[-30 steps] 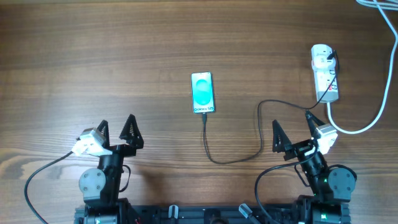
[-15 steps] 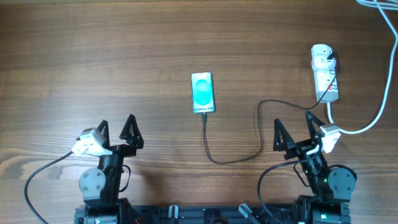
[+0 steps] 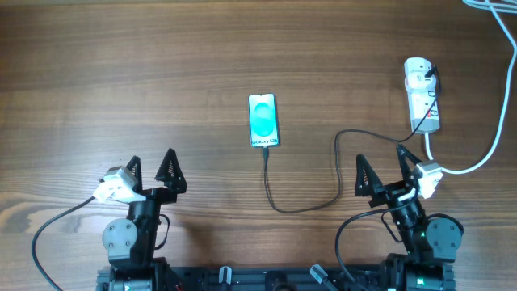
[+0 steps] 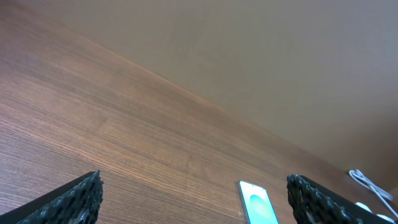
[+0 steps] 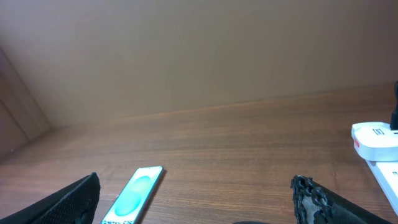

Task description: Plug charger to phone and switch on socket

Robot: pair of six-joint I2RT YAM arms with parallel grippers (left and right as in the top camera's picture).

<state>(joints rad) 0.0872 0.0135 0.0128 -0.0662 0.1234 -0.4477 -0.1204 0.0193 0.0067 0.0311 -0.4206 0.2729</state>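
The phone [image 3: 263, 120] lies mid-table with its teal screen lit; it also shows in the left wrist view [image 4: 257, 203] and the right wrist view [image 5: 132, 193]. The thin black charger cable [image 3: 338, 161] runs from the phone's near end, loops across the table and reaches its black plug [image 3: 433, 75] in the white socket [image 3: 422, 94] at the far right, also in the right wrist view [image 5: 377, 144]. My left gripper [image 3: 151, 165] is open and empty at the near left. My right gripper [image 3: 380, 166] is open and empty at the near right, just short of the socket.
The socket's thick white cord [image 3: 477, 164] curves from its near end up along the right edge to the far right corner. Another white cord [image 3: 494, 16] crosses the far right corner. A wall stands behind the table's far edge [image 4: 186, 87].
My right gripper has not moved. The left arm, phone, cable and socket have not moved.
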